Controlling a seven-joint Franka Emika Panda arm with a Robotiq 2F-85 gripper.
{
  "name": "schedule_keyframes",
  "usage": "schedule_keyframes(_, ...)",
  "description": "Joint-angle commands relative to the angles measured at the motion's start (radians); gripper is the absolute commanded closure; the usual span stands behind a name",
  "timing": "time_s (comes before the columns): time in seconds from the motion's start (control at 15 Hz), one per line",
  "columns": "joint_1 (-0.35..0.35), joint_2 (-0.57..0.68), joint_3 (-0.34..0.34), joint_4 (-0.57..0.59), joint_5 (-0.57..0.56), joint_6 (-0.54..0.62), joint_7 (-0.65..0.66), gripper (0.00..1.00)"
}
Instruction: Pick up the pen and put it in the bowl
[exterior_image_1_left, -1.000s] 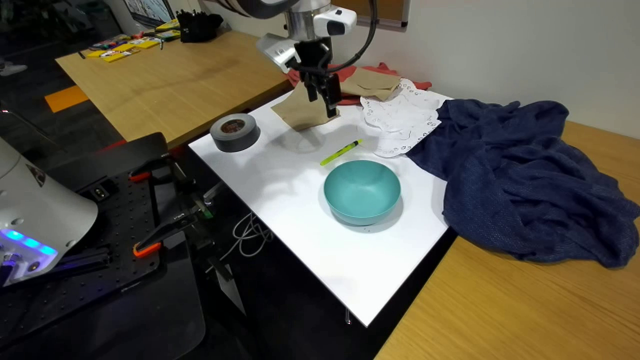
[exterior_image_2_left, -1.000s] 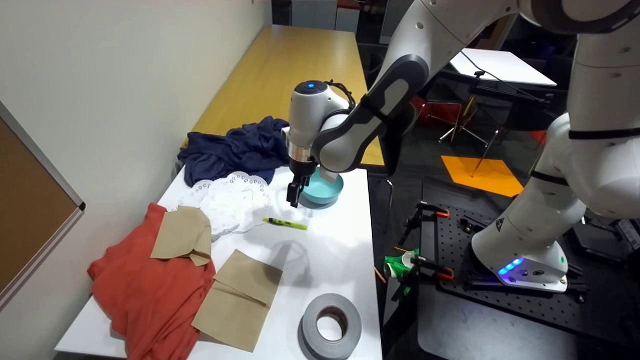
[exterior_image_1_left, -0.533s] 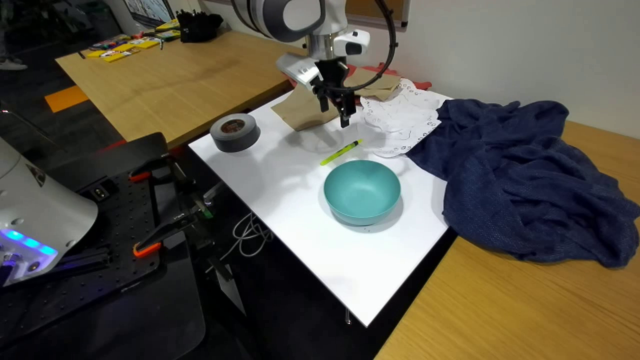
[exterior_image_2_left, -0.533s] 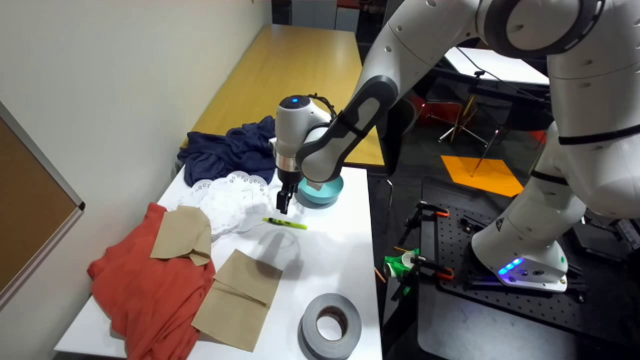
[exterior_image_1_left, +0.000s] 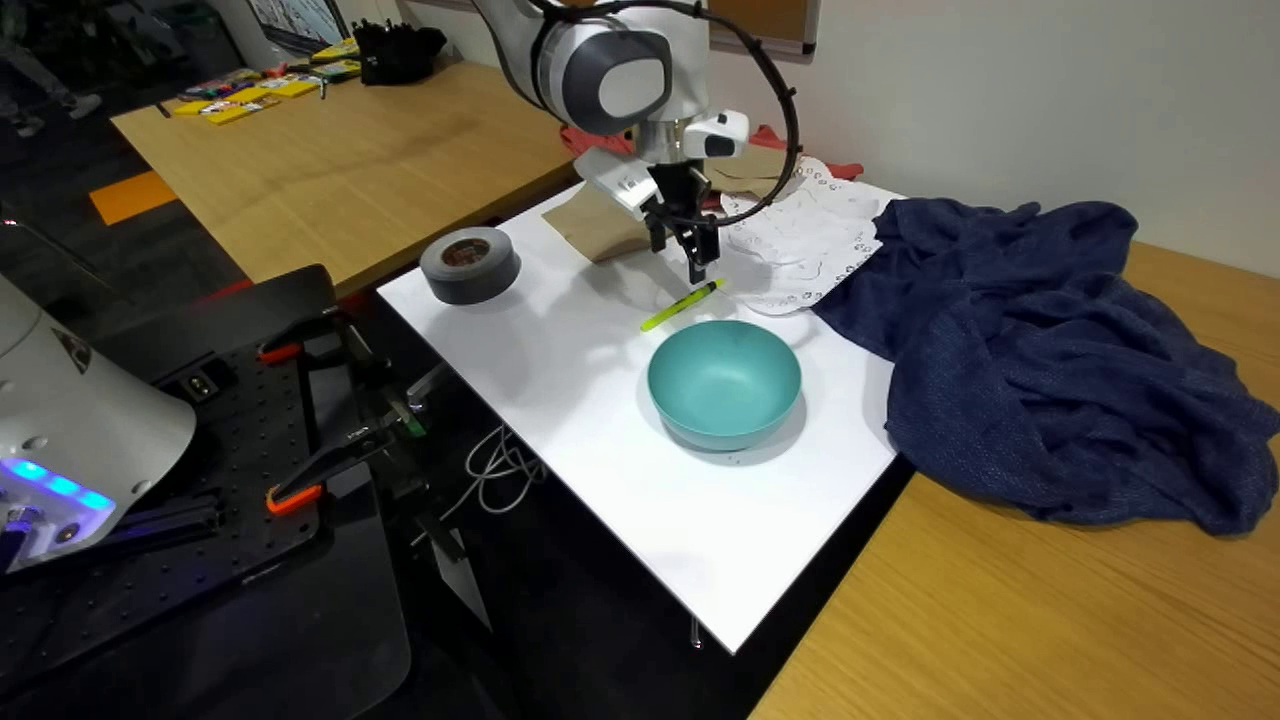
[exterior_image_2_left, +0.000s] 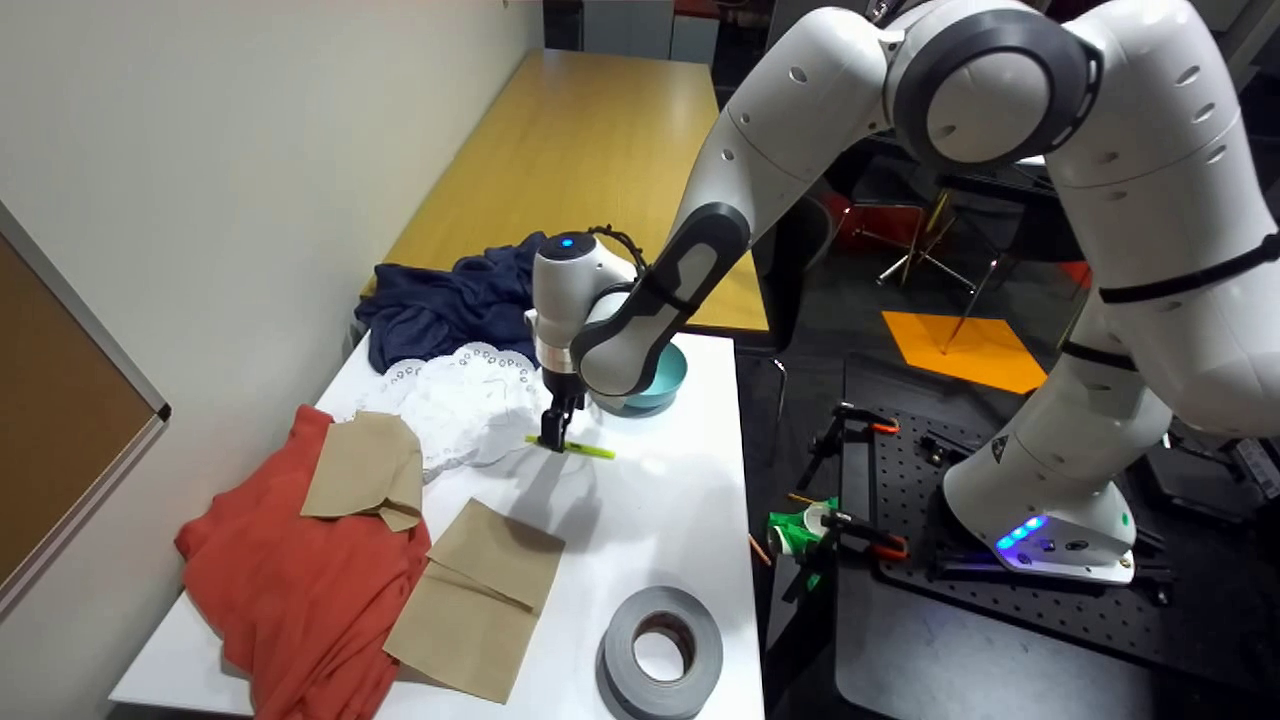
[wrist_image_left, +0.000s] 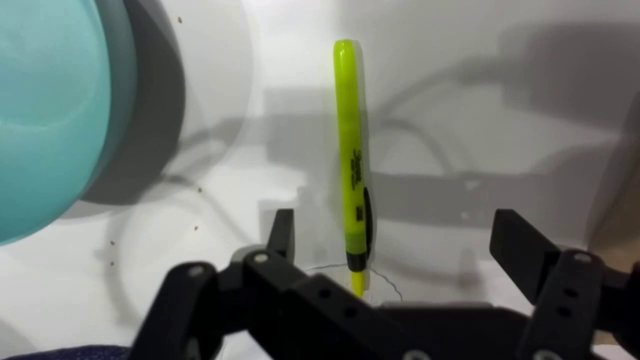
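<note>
The yellow-green pen (exterior_image_1_left: 682, 307) lies on the white table with its capped end toward the paper doilies. It also shows in an exterior view (exterior_image_2_left: 592, 451), where a finger covers part of it. The teal bowl (exterior_image_1_left: 725, 385) stands upright and empty beside the pen; it shows at the left of the wrist view (wrist_image_left: 45, 120) and partly behind the arm in an exterior view (exterior_image_2_left: 668, 378). My gripper (wrist_image_left: 394, 230) is open and empty above the pen's capped end. In the wrist view the pen (wrist_image_left: 350, 150) runs between the fingers, nearer the left one, apart from both.
A grey tape roll (exterior_image_1_left: 475, 285) sits near the table's edge. White doilies (exterior_image_1_left: 805, 235), brown paper (exterior_image_2_left: 480, 610) and a red cloth (exterior_image_2_left: 310, 570) lie along the wall side. A navy cloth (exterior_image_1_left: 1050, 370) is heaped past the bowl at the table's end.
My gripper has come down and moved over the pen's capped end, staying open. The pen and the bowl have not moved.
</note>
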Motion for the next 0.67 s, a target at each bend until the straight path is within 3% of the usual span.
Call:
schedule_keyframes(0.0,0.002,0.074,-0.008,0.085,0.018,-0.022,-0.007,0.0)
schedule_keyframes(0.47,-0.012,0.154,-0.005,0.16,0.022,-0.033,-0.011,0.0)
schedule_keyframes(0.53,-0.013,0.162,-0.005,0.168,0.022,-0.034,-0.011,0.06)
schedule_keyframes(0.6,-0.014,0.167,-0.005,0.173,0.022,-0.032,-0.011,0.26)
